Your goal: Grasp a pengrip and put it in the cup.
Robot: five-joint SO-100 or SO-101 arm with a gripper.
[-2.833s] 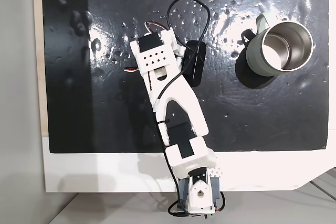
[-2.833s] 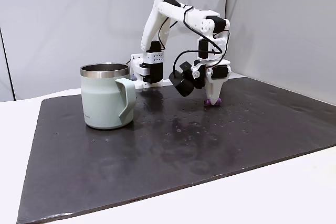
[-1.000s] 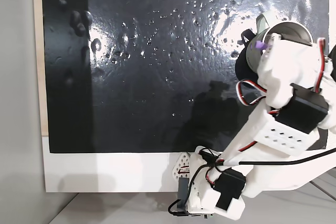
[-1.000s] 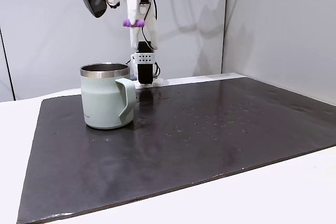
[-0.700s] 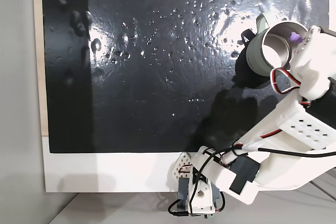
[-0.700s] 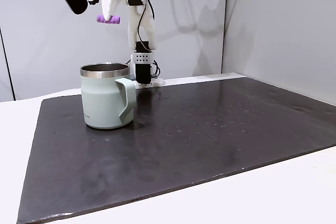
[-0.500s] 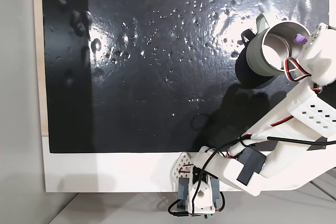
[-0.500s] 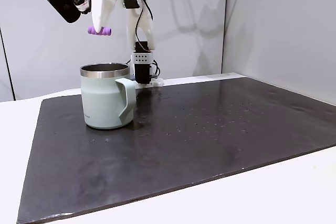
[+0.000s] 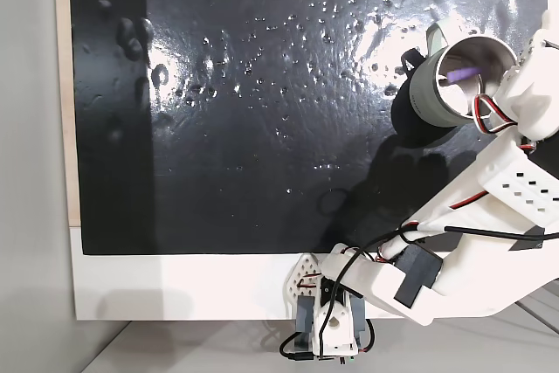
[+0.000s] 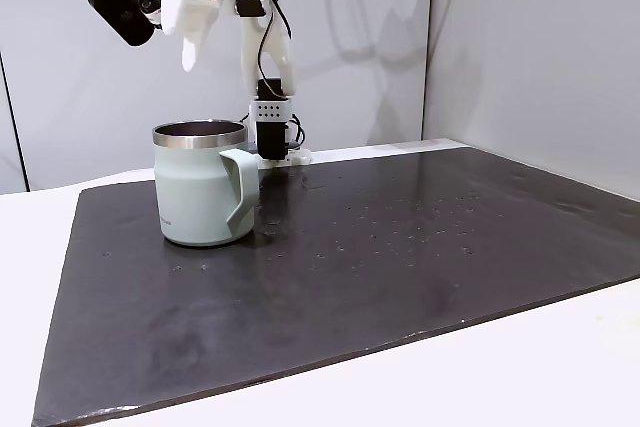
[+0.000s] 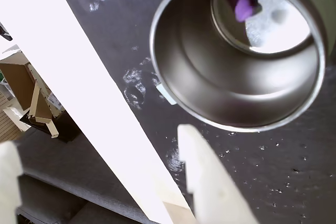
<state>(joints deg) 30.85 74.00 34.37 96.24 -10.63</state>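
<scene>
The pengrip [image 11: 242, 1] was already down inside the cup [image 11: 210, 103], sitting against the shiny steel wall near the bottom in the wrist view, and it showed up as a purple streak [image 9: 460, 75] inside the cup [image 9: 421, 93] in the top-down fixed view too. The tool [image 10: 189, 59] hung in the air right above the cup [image 10: 200, 197] in the side-on fixed view, with nothing between its tips. In the wrist view the two pale fingers [image 11: 210, 177] were spread well apart, so it was clearly open and empty. The cup stood upright on the dark, wet-looking mat [image 10: 400, 267] that covered most of the worktop [image 10: 560, 367], close to the mat's far left corner as the side-on view showed it, handle pointing to the right in that view. The white arm [image 9: 489, 216] reached in from the worktop's near edge in the top-down view.
</scene>
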